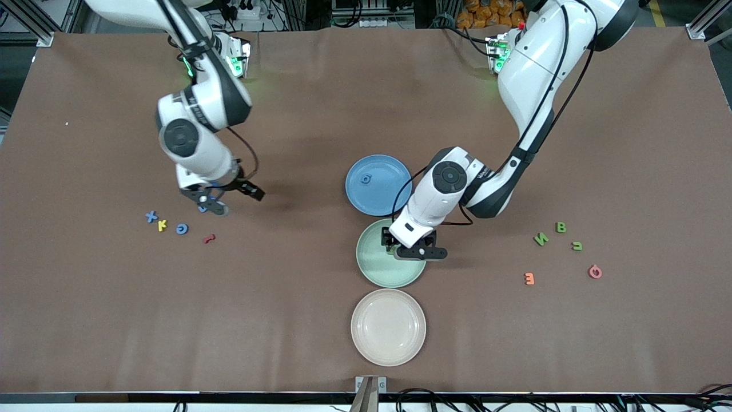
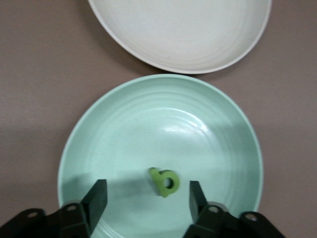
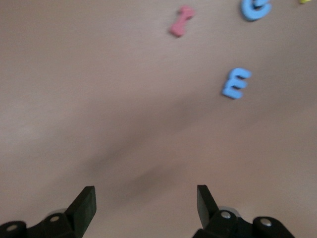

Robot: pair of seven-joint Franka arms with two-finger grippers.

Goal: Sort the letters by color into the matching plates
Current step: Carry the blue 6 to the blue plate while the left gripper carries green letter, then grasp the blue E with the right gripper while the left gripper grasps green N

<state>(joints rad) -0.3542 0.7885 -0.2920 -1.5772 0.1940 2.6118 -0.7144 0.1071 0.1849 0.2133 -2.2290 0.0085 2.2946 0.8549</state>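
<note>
Brown table (image 1: 320,320); left claw (image 2: 146,194) open, empty.

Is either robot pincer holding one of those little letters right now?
No. The left pincer stands open over the green plate, the green letter lying loose between its fingers. The right pincer is open and empty.

bare cloth (image 1: 103,309) around plates (image 1: 388,327)

White arms (image 1: 532,74) with black joints, black cables, black fingers (image 2: 96,201).
</note>
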